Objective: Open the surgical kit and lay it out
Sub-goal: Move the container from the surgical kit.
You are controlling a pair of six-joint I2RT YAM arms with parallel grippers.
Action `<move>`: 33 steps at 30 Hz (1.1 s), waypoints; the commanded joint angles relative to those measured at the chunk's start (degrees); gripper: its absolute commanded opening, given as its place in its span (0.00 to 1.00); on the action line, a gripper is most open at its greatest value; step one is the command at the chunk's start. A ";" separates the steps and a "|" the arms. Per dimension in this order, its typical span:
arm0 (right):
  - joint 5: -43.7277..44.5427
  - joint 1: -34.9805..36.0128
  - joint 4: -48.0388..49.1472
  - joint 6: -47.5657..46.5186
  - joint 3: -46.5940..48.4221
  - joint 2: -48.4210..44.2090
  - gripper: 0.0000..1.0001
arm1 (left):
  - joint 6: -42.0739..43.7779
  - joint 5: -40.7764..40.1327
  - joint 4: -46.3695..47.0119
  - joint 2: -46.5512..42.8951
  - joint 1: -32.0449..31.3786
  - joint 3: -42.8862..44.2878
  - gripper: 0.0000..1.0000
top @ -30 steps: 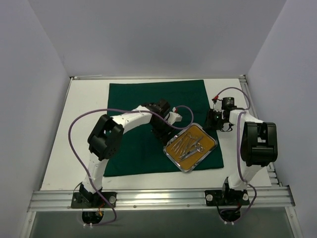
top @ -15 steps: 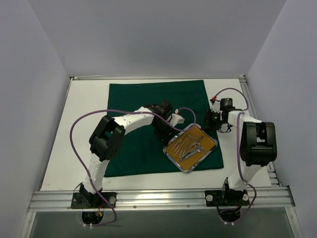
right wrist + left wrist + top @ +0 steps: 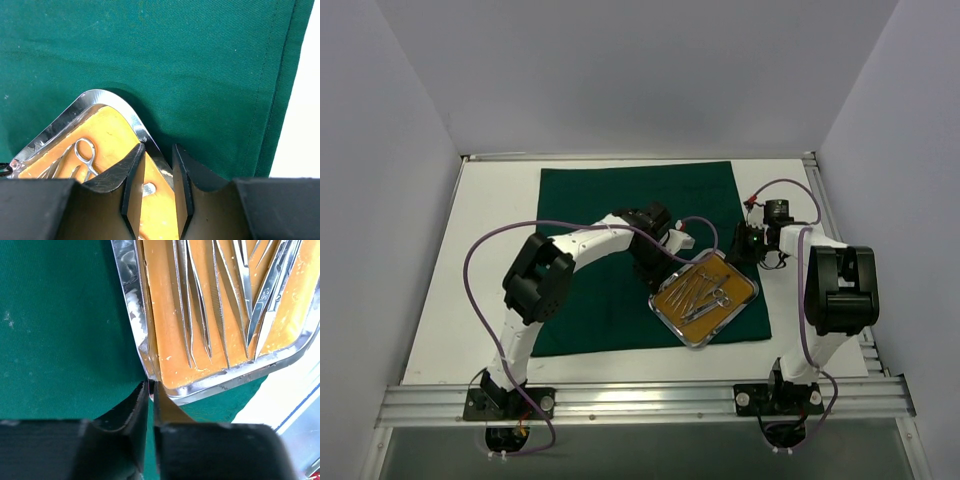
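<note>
The surgical kit (image 3: 704, 292) sits toward the near right of the worktop (image 3: 480, 300), and I judge the job about half done. The green cloth (image 3: 620, 200) is opened and spread flat, so that part is finished. The steel tray (image 3: 675, 324) rests on the cloth's near right corner with all the silver instruments (image 3: 200, 300) bunched on its tan liner, none laid out. My left tool (image 3: 151, 385) has its fingers almost together, pinching the rim at the tray's left corner. Farther off, my right tool (image 3: 158, 155) straddles the far corner rim, narrowly apart; I cannot tell whether it bites. The cloth beyond lies bare, ready for the instruments.
</note>
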 commanded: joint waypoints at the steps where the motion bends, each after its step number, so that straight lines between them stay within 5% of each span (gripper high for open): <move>1: 1.20 0.77 -3.90 0.63 -0.87 0.41 0.07 | 0.86 -0.55 -0.37 1.32 -0.29 3.11 0.12; 4: 1.37 0.77 -4.25 0.89 -0.87 -0.12 0.00 | 1.03 -1.69 -0.81 0.97 0.06 4.25 0.03; 23: -2.05 0.77 -0.21 6.87 -5.34 -3.28 0.04 | 3.40 -10.57 -0.55 4.57 6.13 14.09 0.02; 33: -3.02 0.77 1.64 8.10 -8.77 -4.60 0.21 | 2.00 -9.69 -0.81 3.35 7.96 15.68 0.46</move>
